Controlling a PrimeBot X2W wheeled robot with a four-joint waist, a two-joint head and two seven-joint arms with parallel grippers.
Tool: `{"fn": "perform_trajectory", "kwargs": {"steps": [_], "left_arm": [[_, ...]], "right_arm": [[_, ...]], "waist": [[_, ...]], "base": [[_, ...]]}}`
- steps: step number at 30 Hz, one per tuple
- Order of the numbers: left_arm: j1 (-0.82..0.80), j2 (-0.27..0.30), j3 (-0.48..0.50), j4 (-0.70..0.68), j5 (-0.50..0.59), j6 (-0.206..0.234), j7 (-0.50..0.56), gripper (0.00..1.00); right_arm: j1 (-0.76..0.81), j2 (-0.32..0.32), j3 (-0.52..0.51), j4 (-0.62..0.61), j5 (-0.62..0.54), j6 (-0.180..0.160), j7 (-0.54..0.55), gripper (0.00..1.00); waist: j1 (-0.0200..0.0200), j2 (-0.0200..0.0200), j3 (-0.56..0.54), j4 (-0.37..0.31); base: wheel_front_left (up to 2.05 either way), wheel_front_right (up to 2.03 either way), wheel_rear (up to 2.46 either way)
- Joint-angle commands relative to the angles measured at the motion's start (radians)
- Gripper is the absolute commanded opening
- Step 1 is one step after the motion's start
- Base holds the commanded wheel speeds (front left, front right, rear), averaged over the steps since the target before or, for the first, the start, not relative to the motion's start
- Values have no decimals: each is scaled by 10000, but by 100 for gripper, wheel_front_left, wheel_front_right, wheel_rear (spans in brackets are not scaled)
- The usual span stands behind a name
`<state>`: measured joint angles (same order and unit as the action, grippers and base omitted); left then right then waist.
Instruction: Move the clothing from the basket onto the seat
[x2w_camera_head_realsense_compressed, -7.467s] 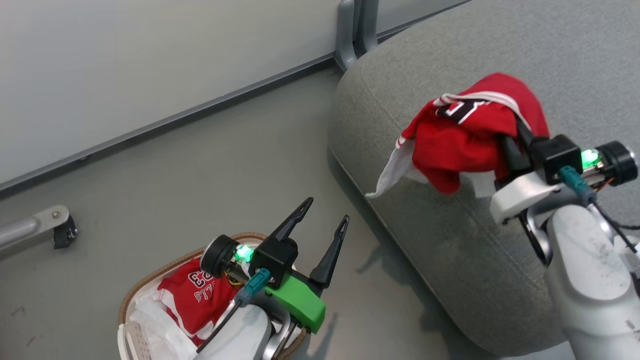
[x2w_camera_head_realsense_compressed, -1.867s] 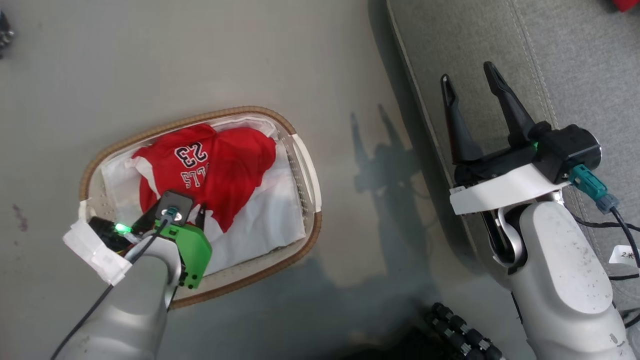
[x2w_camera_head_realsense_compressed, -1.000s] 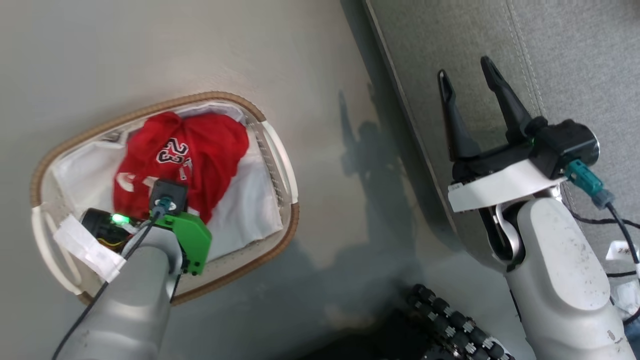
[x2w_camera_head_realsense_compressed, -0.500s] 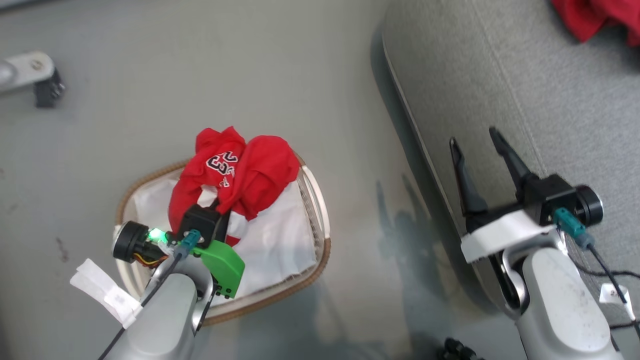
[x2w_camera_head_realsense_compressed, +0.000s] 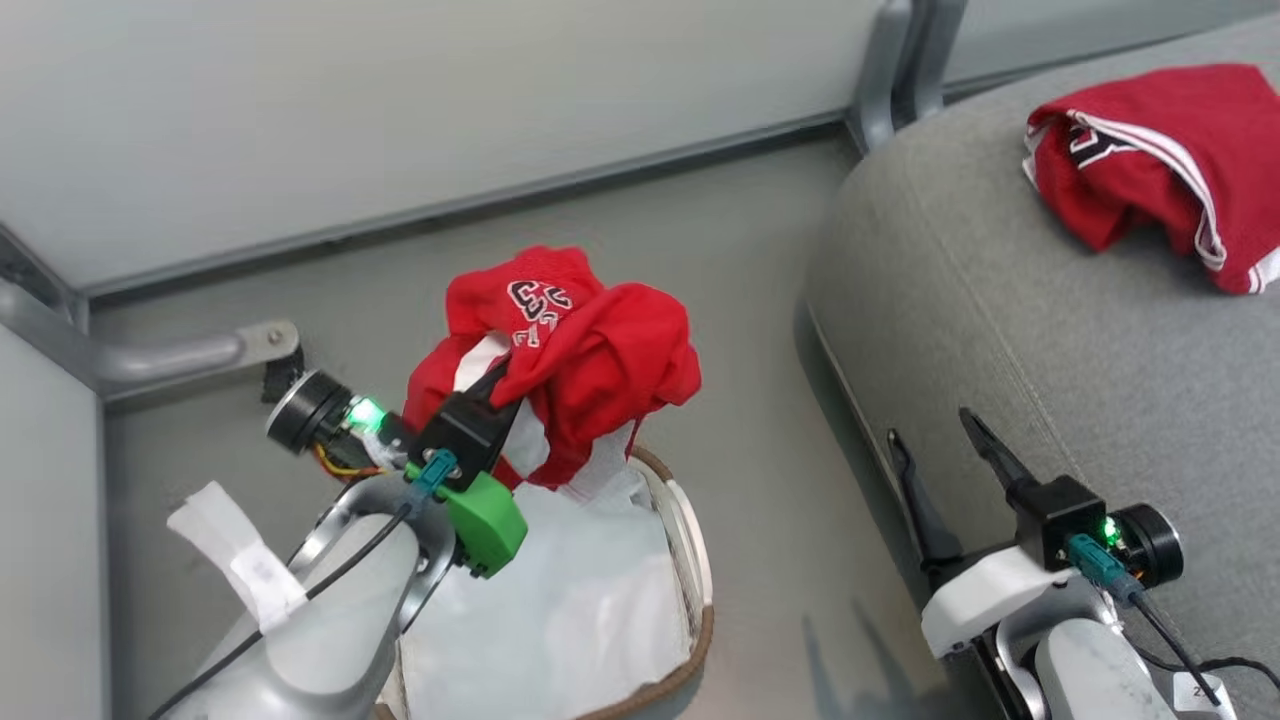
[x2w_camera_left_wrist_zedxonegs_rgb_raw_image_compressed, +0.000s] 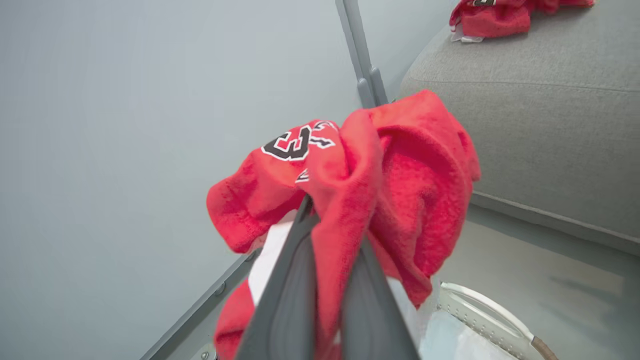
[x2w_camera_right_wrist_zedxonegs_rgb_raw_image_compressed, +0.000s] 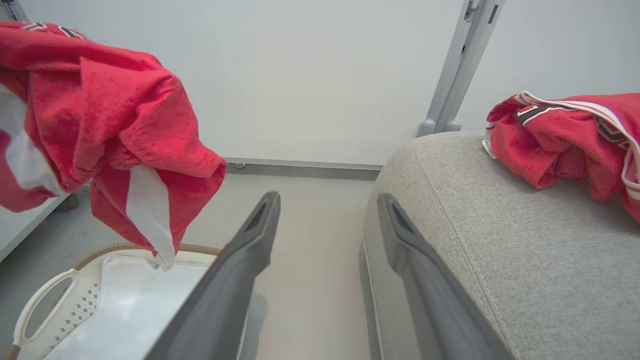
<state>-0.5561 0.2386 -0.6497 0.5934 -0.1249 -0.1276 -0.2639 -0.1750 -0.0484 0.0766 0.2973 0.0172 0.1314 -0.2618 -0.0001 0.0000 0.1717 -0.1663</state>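
Between my left fingers (x2w_camera_left_wrist_zedxonegs_rgb_raw_image_compressed: 291, 290), clamped tight, hangs the red shirt (x2w_camera_head_realsense_compressed: 590, 350), its tail just above the basket (x2w_camera_head_realsense_compressed: 692, 545). I should lift until it clears the rim, then swing right over the seat (x2w_camera_head_realsense_compressed: 1000, 330), past my wide, empty right fingers (x2w_camera_right_wrist_zedxonegs_rgb_raw_image_compressed: 235, 275), beside the other shirt (x2w_camera_head_realsense_compressed: 1150, 140).

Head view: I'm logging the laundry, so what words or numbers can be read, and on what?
"23": on the held garment, in the left claw, upside down.
Lettering on the folded garment on the seat: hidden in folds, unreadable.
White tag at the lower right edge: too small to read.
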Motion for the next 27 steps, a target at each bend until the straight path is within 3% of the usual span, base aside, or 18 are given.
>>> {"fn": "perform_trajectory", "kwargs": {"steps": [1, 9, 17, 27], "left_arm": [[-313, 77, -321, -143, -212, -40, -7, 0], [-2210, 508, -2213, -545, -1261, -34, 1, 0], [-3187, 469, -3041, -574, -2059, -17, -2, 0], [-3514, 430, -3688, -921, -2438, -17, -5, 0]], "right_arm": [[182, -41, 72, 33, -26, -13, -49, 100], [-165, -38, 620, 77, 154, -14, -49, 100], [-452, -38, 1096, 217, 297, -14, -49, 100], [-1309, -38, 1625, 882, -386, -14, -49, 100]], "waist": [[1, 0, -1729, 510], [1, 0, -2145, 585], [1, 0, -2286, 610], [1, 0, -2248, 789]], "base": [[0, 0, 0], [0, 0, 0], [0, 0, 0], [0, 0, 0]]}}
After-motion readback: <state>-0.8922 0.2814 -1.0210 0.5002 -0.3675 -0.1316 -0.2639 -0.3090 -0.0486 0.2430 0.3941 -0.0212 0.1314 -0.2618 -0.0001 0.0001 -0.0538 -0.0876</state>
